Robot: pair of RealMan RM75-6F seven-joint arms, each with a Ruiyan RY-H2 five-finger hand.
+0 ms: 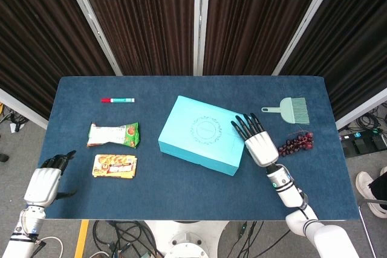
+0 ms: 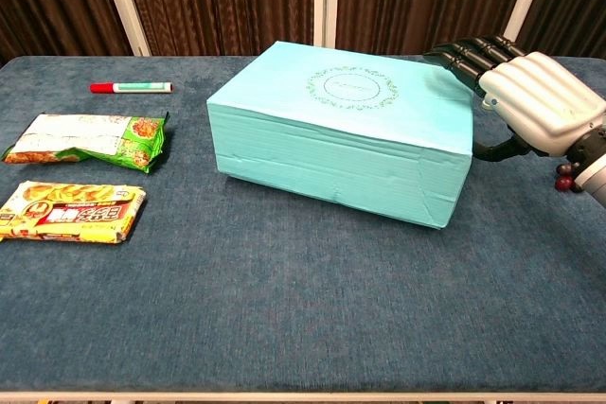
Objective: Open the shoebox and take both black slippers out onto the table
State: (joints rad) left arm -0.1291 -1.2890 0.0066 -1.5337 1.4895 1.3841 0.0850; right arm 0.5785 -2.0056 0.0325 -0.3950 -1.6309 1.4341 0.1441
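Left hand (image 1: 43, 182) hangs at the worktop's (image 1: 181, 188) near-left corner, fingers loosely curled, holding nothing. Right hand (image 1: 259, 141) (fingers spread, nothing gripped) reaches over the right end of the shoebox (image 1: 202, 134), lid still shut, mid-worktop. Slippers are not on the worktop.

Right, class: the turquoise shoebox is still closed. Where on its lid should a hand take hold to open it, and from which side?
Probably the lid's right-hand short edge, approached from the right. The shoebox lies flat, its lid a broad smooth sheet offering no purchase on top; only the rim can be hooked. The right hand already has its fingers over that edge, and the box angles that end toward it.
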